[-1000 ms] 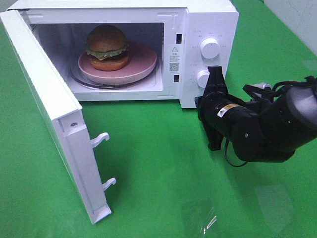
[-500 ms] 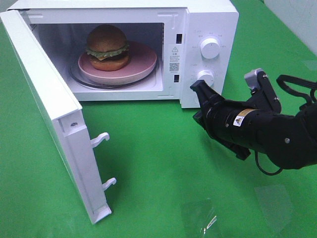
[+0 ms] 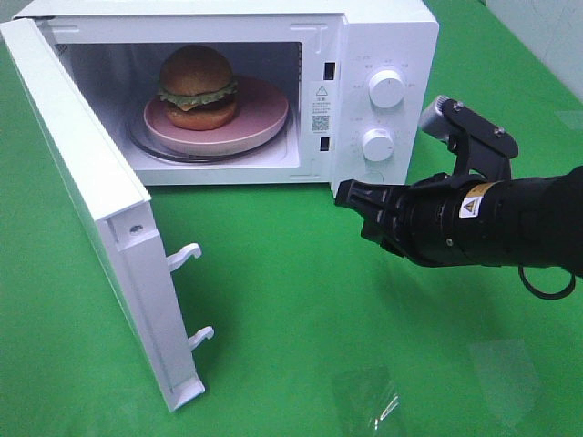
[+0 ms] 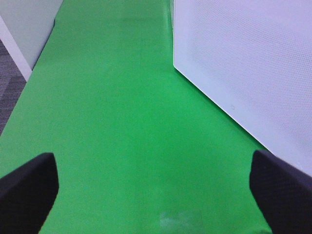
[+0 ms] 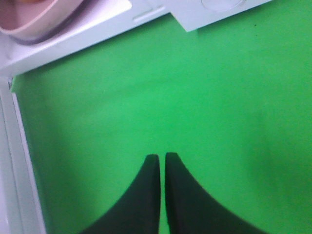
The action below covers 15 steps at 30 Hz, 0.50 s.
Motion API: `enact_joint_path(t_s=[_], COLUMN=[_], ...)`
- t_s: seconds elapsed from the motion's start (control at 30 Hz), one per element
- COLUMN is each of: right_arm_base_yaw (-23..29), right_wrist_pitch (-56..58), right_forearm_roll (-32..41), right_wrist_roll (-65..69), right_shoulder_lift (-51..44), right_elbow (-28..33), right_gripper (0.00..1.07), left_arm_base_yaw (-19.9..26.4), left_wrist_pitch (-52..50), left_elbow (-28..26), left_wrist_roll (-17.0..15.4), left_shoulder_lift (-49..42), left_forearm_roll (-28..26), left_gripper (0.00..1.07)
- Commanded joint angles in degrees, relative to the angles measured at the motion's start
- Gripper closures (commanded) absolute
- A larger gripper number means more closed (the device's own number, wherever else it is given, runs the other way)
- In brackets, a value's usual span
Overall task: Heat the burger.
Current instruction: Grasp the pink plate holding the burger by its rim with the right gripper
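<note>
**A:** What sits nearest, at the bottom of the high view?

**B:** Bare green bench (image 3: 301,319), and the free edge of the microwave door (image 3: 91,209), swung wide toward the lower left. Two white latch hooks (image 3: 187,257) stick out of that edge toward the middle.

**A:** And the left gripper?

**B:** Only its wrist view shows the left gripper (image 4: 153,168). The fingers are spread wide at the two lower corners with nothing between them. Green bench lies beneath, and a white dotted panel (image 4: 243,63) fills the upper right.

**A:** Any room between door and arm?

**B:** A broad open stretch of bench runs from the hooks to the right gripper (image 3: 341,193) at centre right. Its jaws are pressed together and hold nothing. The tip points left, just beside the lower front corner of the microwave (image 3: 392,36). Whether it touches, I can't tell.

**A:** Farther back?

**B:** Two round knobs (image 3: 386,88) are stacked on the control panel, above the gripper. The cavity mouth faces the bench, its lower lip a straight white edge.

**A:** The burger?

**B:** The burger (image 3: 198,86) sits inside, upper left of the frame, on a pink plate (image 3: 264,114) on the glass turntable (image 3: 146,147). It is left of the plate's middle and apart from the cavity walls.
</note>
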Motion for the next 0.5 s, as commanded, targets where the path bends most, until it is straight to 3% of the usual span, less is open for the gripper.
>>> enact_joint_path(t_s=[0.03,0.23,0.33,0.43,0.5], right_arm_base_yaw=[-0.1,-0.1,-0.1,-0.1,-0.1], right_wrist_pitch=[7.5,18.4,28.4,31.0,39.9], right_forearm_roll=[-0.6,-0.7,-1.4,-2.2,-5.9], right_wrist_roll=[-8.7,-16.4,-22.9,-24.5,-28.7], right_shoulder_lift=[-2.9,-4.4,-4.5,-4.5,-4.5], right_elbow=[-0.1,-0.9,-4.4,-5.5,-9.8], right_gripper=[1.02,1.01,1.0,1.0,0.98], left_arm_base_yaw=[0.1,0.1,0.1,0.1,0.1], left_wrist_pitch=[-0.8,-0.8,-0.8,-0.8,-0.8], left_elbow=[0.1,0.1,0.1,0.1,0.1], left_wrist_roll=[-0.2,-0.2,-0.2,-0.2,-0.2], left_shoulder_lift=[-1.0,-1.0,-1.0,-1.0,-1.0], left_forearm_roll=[-0.4,-0.4,-0.4,-0.4,-0.4], left_gripper=[0.07,0.07,0.07,0.07,0.07])
